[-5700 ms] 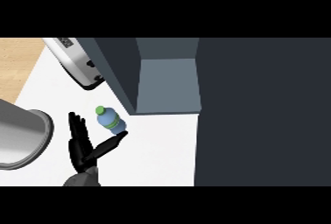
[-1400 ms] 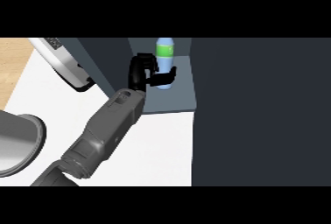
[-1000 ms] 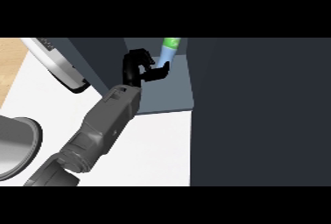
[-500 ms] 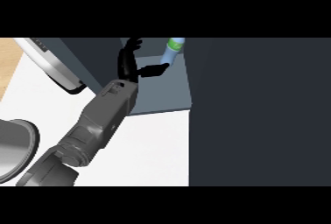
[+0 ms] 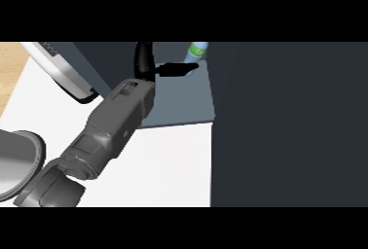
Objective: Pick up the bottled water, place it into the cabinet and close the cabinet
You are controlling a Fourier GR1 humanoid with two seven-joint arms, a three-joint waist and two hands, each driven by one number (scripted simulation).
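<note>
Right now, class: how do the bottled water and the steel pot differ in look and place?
The bottled water is slim, pale blue with a green label; the steel pot is wide and grey. The bottle stands inside the cabinet; the pot sits on the white counter. Both are cut off by the view's edge.

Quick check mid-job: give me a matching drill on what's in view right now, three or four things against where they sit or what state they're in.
Things:
1. bottle
2. left hand
3. pan
4. cabinet

Places or states:
A. at the view's left edge, on the counter
B. open, its floor showing
C. deep inside the cabinet, by its right wall
D. fingers straight, thumb toward the bottle

Pairs: 1-C, 2-D, 3-A, 4-B
</note>
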